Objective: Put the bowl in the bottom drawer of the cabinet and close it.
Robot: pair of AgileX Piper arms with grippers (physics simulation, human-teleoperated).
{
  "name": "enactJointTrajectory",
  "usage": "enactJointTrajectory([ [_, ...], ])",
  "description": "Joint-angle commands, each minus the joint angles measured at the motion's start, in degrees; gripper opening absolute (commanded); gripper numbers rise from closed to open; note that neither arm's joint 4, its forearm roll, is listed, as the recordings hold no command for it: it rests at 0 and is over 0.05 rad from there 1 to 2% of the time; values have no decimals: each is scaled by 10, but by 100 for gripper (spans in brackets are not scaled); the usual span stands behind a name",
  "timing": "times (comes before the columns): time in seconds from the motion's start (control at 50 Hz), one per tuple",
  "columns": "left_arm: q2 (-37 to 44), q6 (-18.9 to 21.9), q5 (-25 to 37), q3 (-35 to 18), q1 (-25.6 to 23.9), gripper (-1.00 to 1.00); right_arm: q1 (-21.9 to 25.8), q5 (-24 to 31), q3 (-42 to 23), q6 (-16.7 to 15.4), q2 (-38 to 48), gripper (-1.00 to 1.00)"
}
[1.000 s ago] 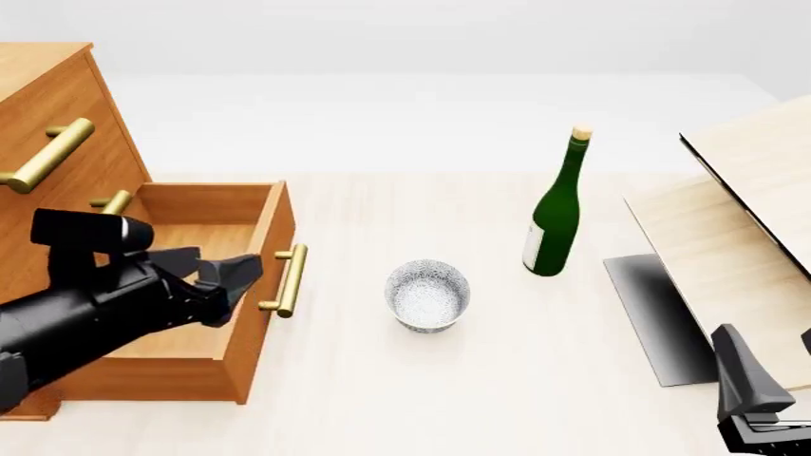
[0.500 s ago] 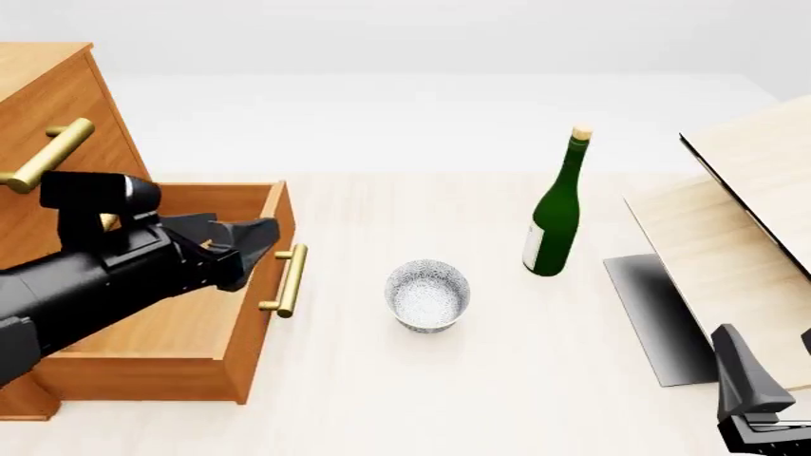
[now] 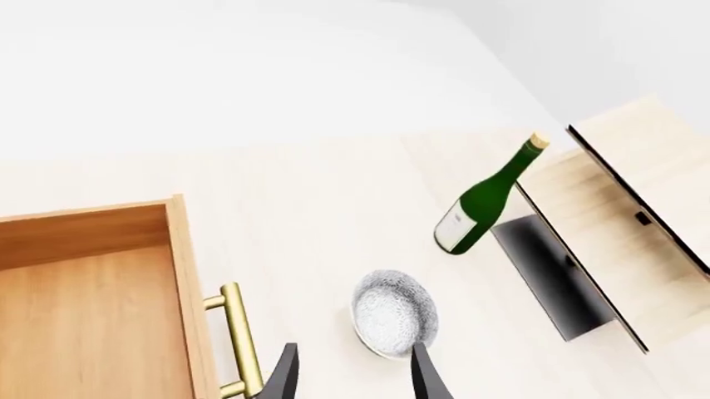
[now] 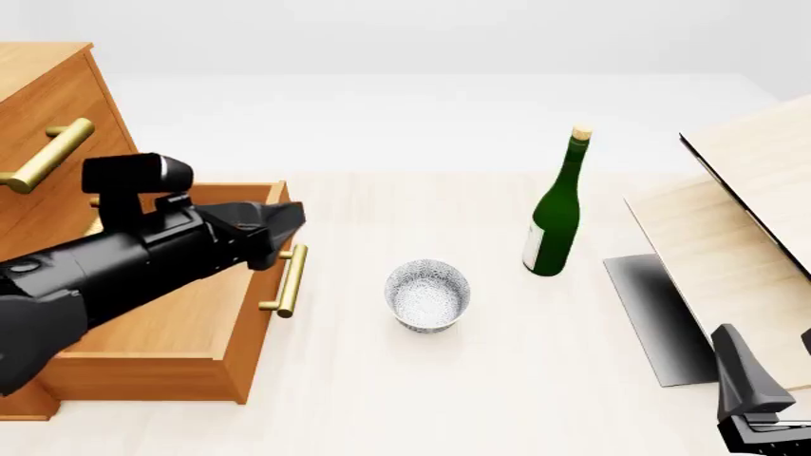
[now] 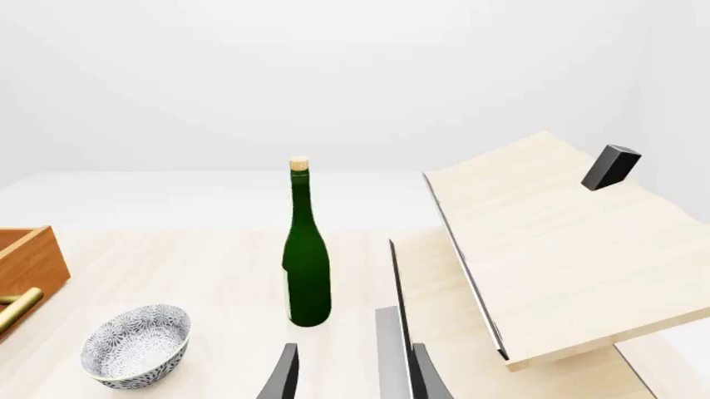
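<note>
The bowl (image 4: 428,295) is seen upright on the table (image 4: 419,399), well apart from both arms, between the bottom drawer (image 4: 190,285) and the green bottle (image 4: 556,207). The bottom drawer is pulled out from the cabinet (image 4: 45,123), with its inside bare wood and its short brass handle (image 4: 291,280) facing the bowl. A longer brass handle (image 4: 48,154) is noted on an upper drawer, which is shut. The left pincer (image 4: 281,220) is held above the front edge of the open drawer, its fingers pointing toward the middle of the table; in the left wrist view its two fingertips (image 3: 281,378) are shown parted with nothing between them, the bowl (image 3: 394,312) lying beyond them on the table and the drawer handle (image 3: 238,345) just beside one fingertip. The right pincer (image 5: 344,374) is only partly caught at the lower right corner of the front view; in the right wrist view its fingers are seen spread apart and empty, with the bottle (image 5: 304,249) standing upright ahead and the bowl (image 5: 135,345) off to one side. Pale wooden boards (image 4: 747,218) are propped at a tilt at the right edge of the table, beside a dark flat panel (image 4: 659,318).
</note>
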Motion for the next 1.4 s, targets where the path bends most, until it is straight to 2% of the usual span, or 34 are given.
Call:
enactJointTrajectory([
  [0.02, 35, -19, -17, -12, -4, 100, 0, 0, 0, 0, 0, 100],
  [0.72, 149, -62, -55, -64, -19, 100, 0, 0, 0, 0, 0, 100],
  [1.4, 248, -98, -104, -85, -16, 100, 0, 0, 0, 0, 0, 100],
])
